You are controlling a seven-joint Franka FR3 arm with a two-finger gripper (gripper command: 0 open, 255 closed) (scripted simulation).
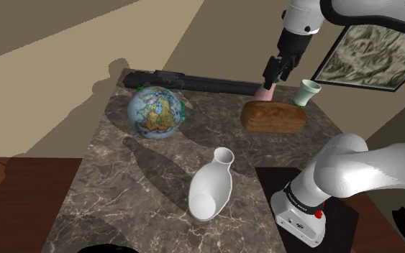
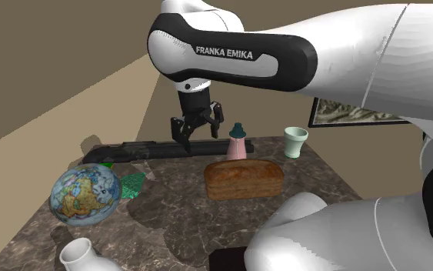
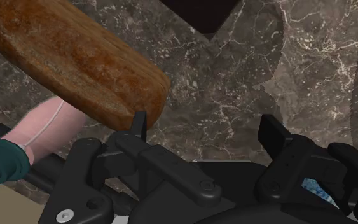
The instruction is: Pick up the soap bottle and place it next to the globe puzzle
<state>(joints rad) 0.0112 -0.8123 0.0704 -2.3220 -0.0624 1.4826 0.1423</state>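
Observation:
The soap bottle [image 2: 237, 144] is pink with a dark teal cap and stands upright at the back of the marble table, just behind the brown bread loaf [image 2: 244, 178]. My gripper [image 2: 203, 137] hangs open above the table, beside the bottle toward the second exterior view's left, with nothing between its fingers. In the wrist view the bottle [image 3: 45, 130] lies outside the fingers of the gripper [image 3: 206, 130], next to the loaf [image 3: 75, 57]. The globe puzzle [image 1: 156, 111] rests on the table toward the shoulder view's left. In that view the gripper [image 1: 275, 76] partly hides the bottle [image 1: 266, 93].
A pale green cup [image 1: 308, 92] stands behind the loaf [image 1: 272, 116]. A white vase [image 1: 212, 190] sits near the table's front. A long black object [image 1: 193, 80] lies along the back edge. Something green [image 2: 134, 183] lies by the globe. The marble table [image 1: 121, 201] has room in front of the globe.

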